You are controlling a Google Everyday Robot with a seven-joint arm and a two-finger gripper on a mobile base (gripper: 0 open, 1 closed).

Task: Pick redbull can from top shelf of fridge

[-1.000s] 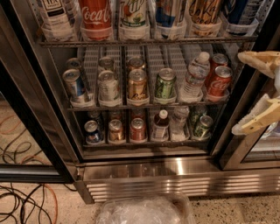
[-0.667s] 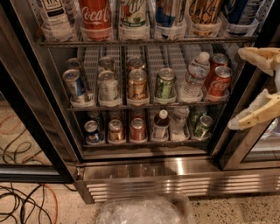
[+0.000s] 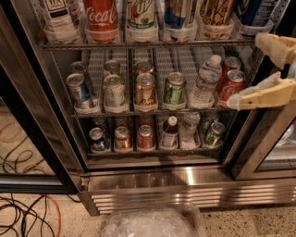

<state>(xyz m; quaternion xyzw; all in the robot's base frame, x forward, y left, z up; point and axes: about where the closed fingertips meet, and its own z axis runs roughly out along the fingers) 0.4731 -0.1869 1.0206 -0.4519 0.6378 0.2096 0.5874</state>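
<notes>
The fridge (image 3: 152,180) stands open in front of me with wire racks of drinks. The highest rack in view (image 3: 138,45) holds mostly cans cut off by the top edge, among them a Coca-Cola can (image 3: 101,18). I cannot make out the slim redbull can. A dark blue-and-white container (image 3: 252,14) at that rack's far right is cropped, so I cannot tell what it is. A blue-and-silver can (image 3: 77,90) stands at the left of the middle rack. My gripper (image 3: 245,71) is at the right edge, level with the middle rack, open and empty, next to red cans (image 3: 230,83).
The middle rack holds several cans and a water bottle (image 3: 205,81). The bottom rack holds short cans and small bottles. A black door frame (image 3: 34,139) stands at the left. Cables (image 3: 23,203) lie on the floor. A clear plastic-covered object (image 3: 152,222) sits below the steel base.
My gripper has risen and shifted a little left, staying beside the middle rack. It is still open. The drinks have not moved.
</notes>
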